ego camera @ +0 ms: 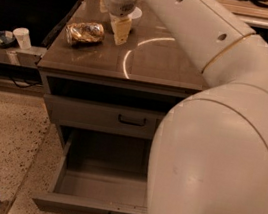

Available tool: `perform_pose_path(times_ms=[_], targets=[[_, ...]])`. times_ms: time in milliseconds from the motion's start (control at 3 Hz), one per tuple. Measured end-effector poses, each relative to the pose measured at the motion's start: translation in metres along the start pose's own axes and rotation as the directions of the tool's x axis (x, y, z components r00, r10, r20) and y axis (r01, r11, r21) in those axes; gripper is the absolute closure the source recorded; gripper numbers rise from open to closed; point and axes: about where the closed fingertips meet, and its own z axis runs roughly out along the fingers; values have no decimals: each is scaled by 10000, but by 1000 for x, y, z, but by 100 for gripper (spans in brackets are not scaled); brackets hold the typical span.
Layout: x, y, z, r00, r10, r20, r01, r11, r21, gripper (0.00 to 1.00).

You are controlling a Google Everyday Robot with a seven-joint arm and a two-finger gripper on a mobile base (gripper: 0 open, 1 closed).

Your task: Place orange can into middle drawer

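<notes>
The orange can lies on its side just beside the gripper, to its left in view and apart from it. Gripper state, spread or closed: part open.

Expected handling: light, thin-walled, crumpled, less prone to rolling. Grasp across mid-body.

The glossy cabinet top offers little friction. The middle drawer stands open well below the gripper, floor bare.

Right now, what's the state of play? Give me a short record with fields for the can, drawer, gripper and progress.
orange can: on its side, left part of cabinet top
gripper: over the top, just right of the can, apart from it
middle drawer: pulled open, visible floor bare
white bowl: behind the gripper
progress: can not yet in drawer
</notes>
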Motion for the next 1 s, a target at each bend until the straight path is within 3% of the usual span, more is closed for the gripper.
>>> perform_pose_path(times_ms=[667, 1000], targets=[[-16, -45, 44, 9921, -239, 1230, 105, 9940, 1086, 30], [-26, -57, 63, 9846, -210, 1734, -28, 9907, 1357, 30]])
